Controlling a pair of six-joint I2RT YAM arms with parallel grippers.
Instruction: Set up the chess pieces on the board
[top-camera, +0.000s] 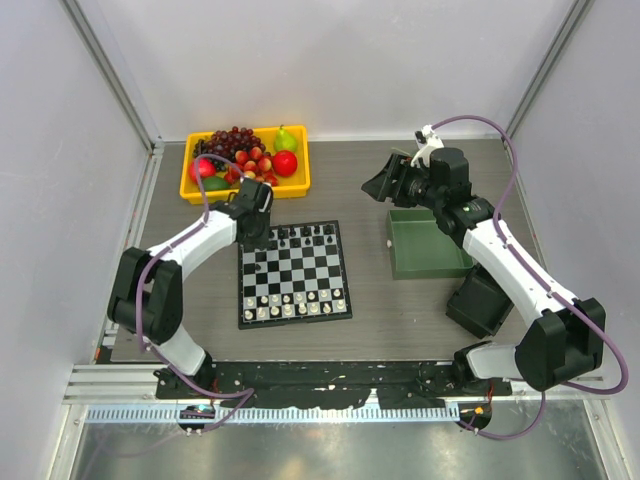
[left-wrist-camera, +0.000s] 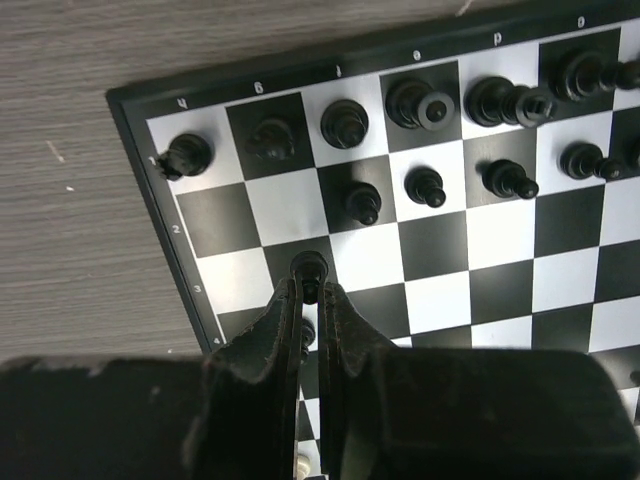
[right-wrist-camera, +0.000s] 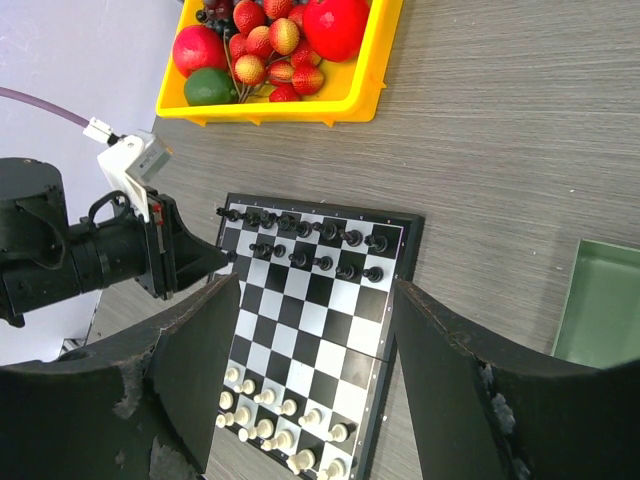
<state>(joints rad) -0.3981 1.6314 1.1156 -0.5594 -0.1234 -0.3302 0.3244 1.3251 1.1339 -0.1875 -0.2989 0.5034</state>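
Observation:
The board (top-camera: 296, 272) lies mid-table. Black pieces (top-camera: 300, 236) fill its far two rows and white pieces (top-camera: 293, 304) its near two rows. My left gripper (top-camera: 256, 238) is over the board's far left corner. In the left wrist view it (left-wrist-camera: 309, 292) is shut on a black pawn (left-wrist-camera: 308, 267) above a dark square near the board's edge (left-wrist-camera: 150, 190); two squares of the pawn row beside it are bare. My right gripper (right-wrist-camera: 318, 285) is open and empty, held high near the green tray and looking down on the board (right-wrist-camera: 320, 320).
A yellow tray of fruit (top-camera: 245, 160) stands just behind the board's left corner. A green tray (top-camera: 425, 245) lies right of the board, with a dark box (top-camera: 480, 300) in front of it. White walls close in on both sides.

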